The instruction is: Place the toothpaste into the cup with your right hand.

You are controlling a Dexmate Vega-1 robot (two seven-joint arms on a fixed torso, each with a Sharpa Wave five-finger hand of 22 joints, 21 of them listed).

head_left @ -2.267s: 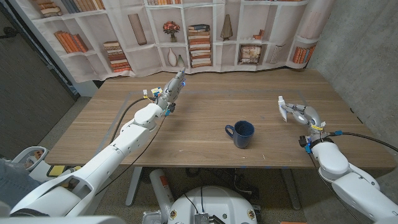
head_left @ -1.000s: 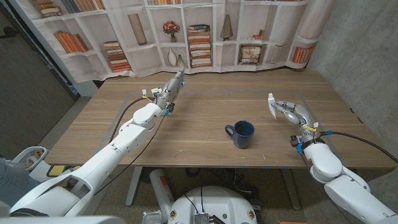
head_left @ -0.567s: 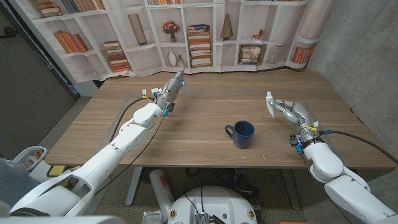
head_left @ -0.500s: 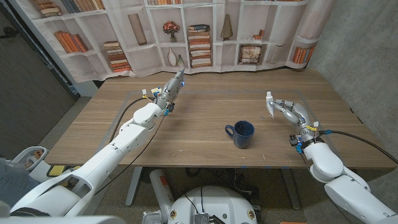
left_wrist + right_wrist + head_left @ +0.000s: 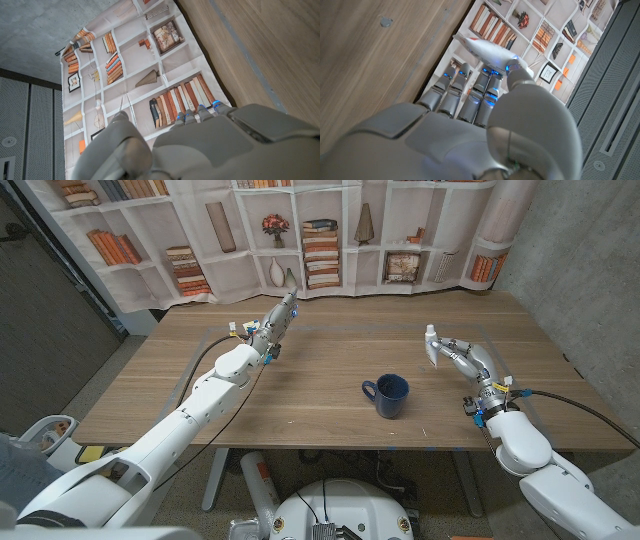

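A dark blue cup (image 5: pixel 389 395) with its handle to the picture's left stands on the wooden table (image 5: pixel 330 370), near the front middle. My right hand (image 5: pixel 466 360) is raised to the right of and behind the cup and holds a white toothpaste tube (image 5: pixel 432 346) between thumb and fingers. In the right wrist view the toothpaste tube (image 5: pixel 484 49) sticks out past the fingertips (image 5: pixel 485 75). My left hand (image 5: pixel 274 324) is held up at the table's back left with its fingers extended and nothing in it; in the left wrist view the left hand (image 5: pixel 200 145) faces the bookshelf backdrop.
A printed bookshelf backdrop (image 5: pixel 300 230) hangs behind the table's far edge. A concrete wall (image 5: pixel 580 260) stands to the right. Bare table surface lies between the two hands around the cup.
My right hand has carried the toothpaste up and to the picture's left, closer to the cup. The left arm has not moved.
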